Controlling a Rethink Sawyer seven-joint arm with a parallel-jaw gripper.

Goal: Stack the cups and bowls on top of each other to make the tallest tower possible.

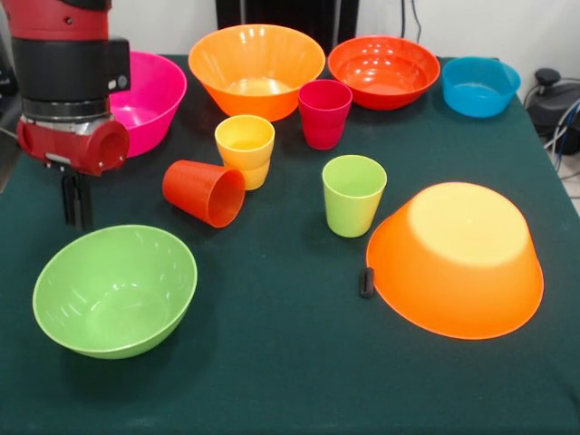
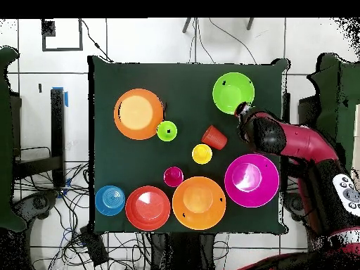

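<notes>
From the front, the gripper [image 1: 76,201] is hanging over the table's dark green cloth [image 1: 272,362] just behind the lime green bowl [image 1: 115,289]; its two dark fingers are sitting close together with nothing between them — closed, as far as this angle lets me judge. The orange-red cup [image 1: 205,192] is lying on its side, mouth facing the camera, touching the upright yellow cup [image 1: 246,150]; the crimson cup [image 1: 324,113] and the lime green cup [image 1: 352,194] are standing upright, each alone. One large orange bowl [image 1: 456,259] is resting upside down with a small black object [image 1: 366,282] at its rim; the pink bowl [image 1: 147,100], the other orange bowl [image 1: 256,70], the red-orange bowl [image 1: 383,71] and the blue bowl [image 1: 480,86] are sitting open side up along the far edge.

From overhead, the arm [image 2: 295,144] is reaching in from the right; its end is lying between the green bowl [image 2: 233,93] and the pink bowl [image 2: 251,180] — the fingers themselves are hidden; nothing is stacked.
</notes>
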